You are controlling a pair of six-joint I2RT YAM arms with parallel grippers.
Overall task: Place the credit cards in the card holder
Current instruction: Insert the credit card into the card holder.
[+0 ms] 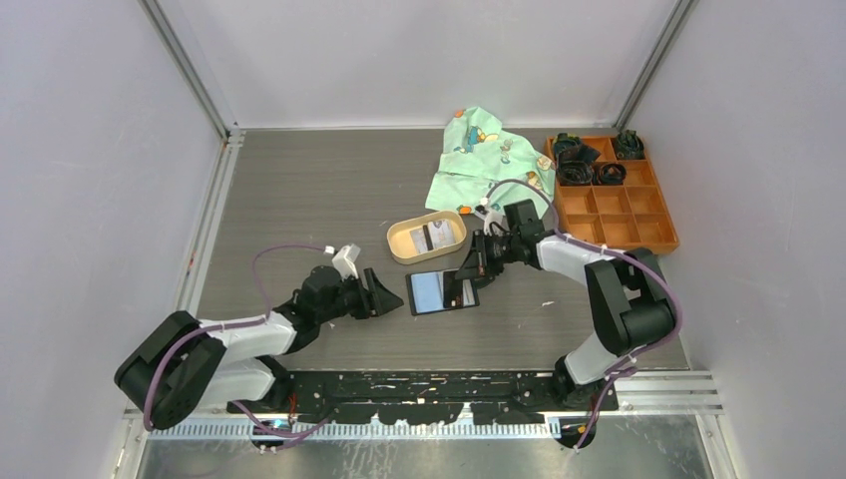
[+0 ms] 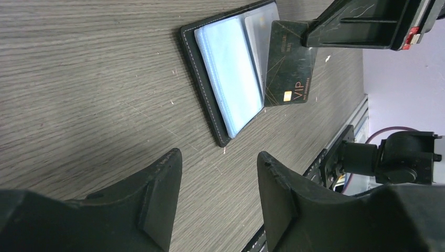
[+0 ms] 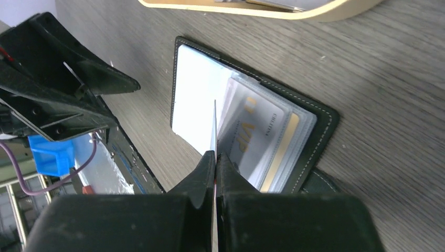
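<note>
From above, the black card holder [image 1: 442,291] lies open mid-table, on the near side of a tan oval tray [image 1: 419,257] holding a pale card [image 1: 427,238]; the orange compartment box [image 1: 621,232] at far right has dark items in its far cells. In the left wrist view, the left gripper [image 2: 218,163] is released and empty beside the holder, over which stands a black credit card [image 2: 287,68] lettered "VIP" in gold. In the right wrist view, the right gripper [image 3: 215,160] is clenched on that card's edge.

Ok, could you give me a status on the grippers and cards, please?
Right gripper shut on black card, poised over open card holder. Left gripper open, empty, alongside. Another card in tray. Nothing in the way.
</note>
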